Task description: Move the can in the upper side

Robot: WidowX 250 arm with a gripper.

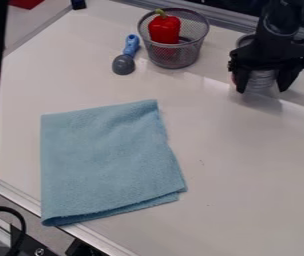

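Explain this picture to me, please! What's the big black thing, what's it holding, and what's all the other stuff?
The black machine is a robot arm. Its gripper is a bit like a hand. It is at a can, but I can't tell whether it holds it yet.

A fixed camera took the picture, looking down at a slant on the white table. There you see a folded blue cloth, a tool with a blue handle and grey head, and a mesh basket with a red pepper inside.
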